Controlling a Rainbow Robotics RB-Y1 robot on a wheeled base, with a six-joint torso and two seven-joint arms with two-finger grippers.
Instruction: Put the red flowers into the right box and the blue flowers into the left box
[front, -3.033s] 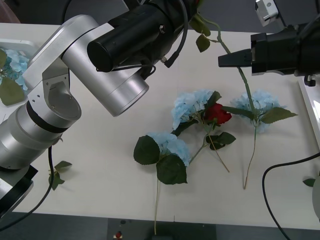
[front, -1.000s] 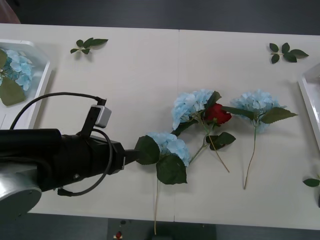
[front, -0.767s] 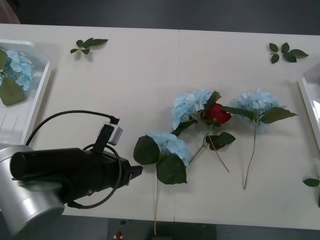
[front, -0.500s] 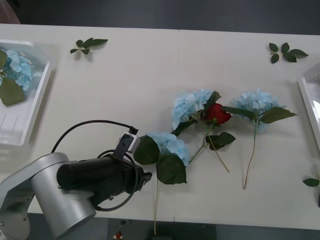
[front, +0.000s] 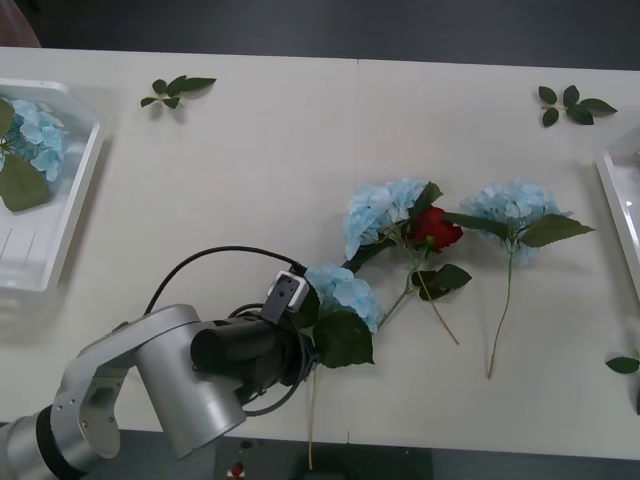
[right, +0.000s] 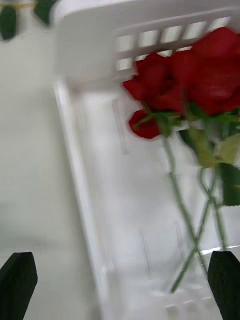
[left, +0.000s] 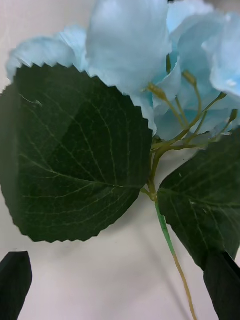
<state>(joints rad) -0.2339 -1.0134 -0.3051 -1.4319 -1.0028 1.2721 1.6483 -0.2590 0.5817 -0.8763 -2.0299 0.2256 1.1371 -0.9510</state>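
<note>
Three blue flowers (front: 345, 292) lie loose on the worktop (front: 250, 170), and the nearest cluster rests just past the left arm's wrist, its stem running toward the front edge. The left end effector (left: 120, 280) hangs right over that bloom, fingers spread wide at either side of the stem and two big leaves, gripping nothing. One red rose (front: 437, 226) sits tucked between the middle blue cluster and the far right one, touching the middle cluster's leaves. Over on the right, the right end effector (right: 120, 277) is open too, poised above the right box (right: 80, 165), where red flowers (right: 185, 85) lie with stems crossing. The left box (front: 75, 200) at the worktop's left edge holds another blue cluster (front: 35, 135). Loose leaf sprigs (front: 175, 88) lie near the far edge.
</note>
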